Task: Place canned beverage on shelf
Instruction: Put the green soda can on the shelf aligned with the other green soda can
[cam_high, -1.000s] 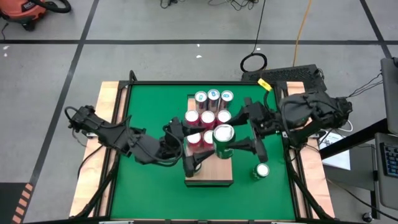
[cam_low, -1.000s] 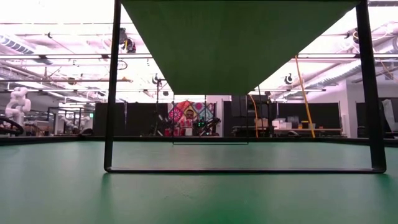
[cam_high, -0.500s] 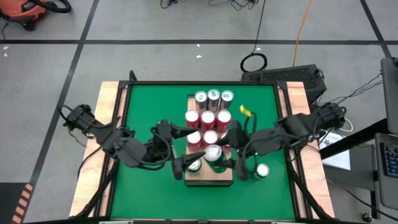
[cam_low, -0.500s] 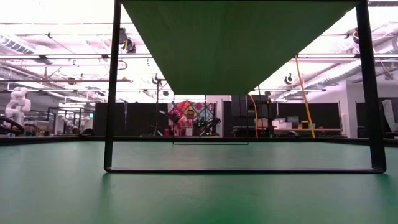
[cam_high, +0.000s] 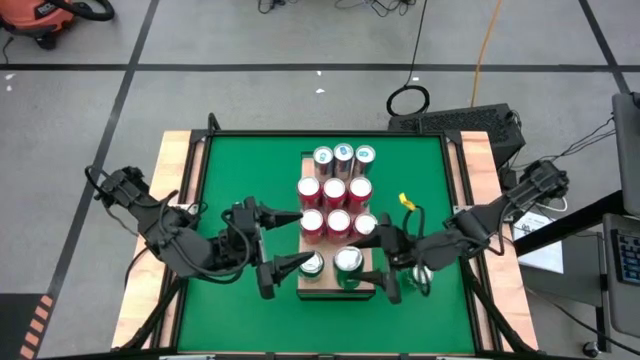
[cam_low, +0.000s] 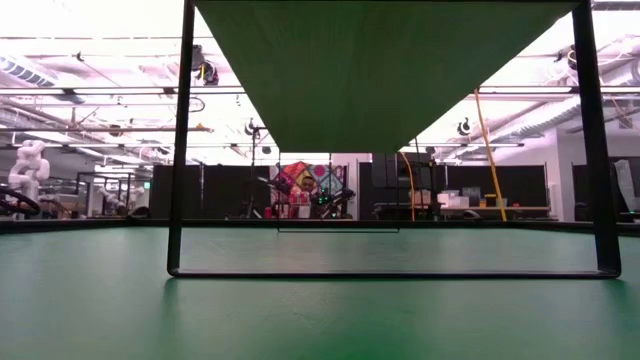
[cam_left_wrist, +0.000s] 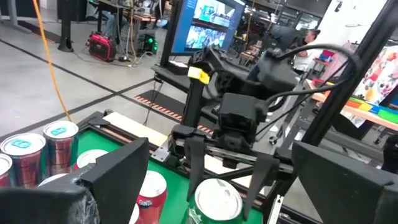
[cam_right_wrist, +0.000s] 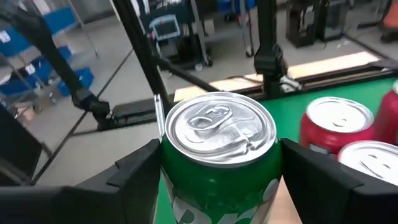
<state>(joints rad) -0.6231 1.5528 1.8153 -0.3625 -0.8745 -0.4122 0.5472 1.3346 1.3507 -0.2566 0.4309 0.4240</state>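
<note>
The pale wooden shelf (cam_high: 336, 290) lies in the middle of the green table and carries several upright cans, silver-blue ones at the far end and red ones (cam_high: 333, 190) in the middle. A green can (cam_high: 313, 264) stands at its near left. My right gripper (cam_high: 368, 264) is shut on a second green can (cam_high: 348, 262) (cam_right_wrist: 217, 143) over the shelf's near end. My left gripper (cam_high: 285, 270) is open and empty just left of the shelf, facing the near-left can. The left wrist view shows the held can (cam_left_wrist: 217, 199) between the right fingers. My right gripper pinches the green can's two opposite sides (cam_right_wrist: 163, 180) between its two fingers, just below the rim. The fingers (cam_right_wrist: 134, 177) come level from the table's right side. The can stays upright, top up, over the shelf's near end. Whether its base rests on the wood is hidden.
A third green can (cam_high: 421, 275) stands on the table right of the shelf, partly under my right arm. Wooden strips (cam_high: 180, 180) edge the table, and a black frame (cam_low: 180, 150) stands around it. The low view shows the green table (cam_low: 320, 310), a black frame and the room beyond.
My right gripper has carried its green can from above the red cans toward the table's near edge and down to the shelf's near end. My left gripper has drawn back toward the table's left edge, and the near-left green can now shows on the shelf.
</note>
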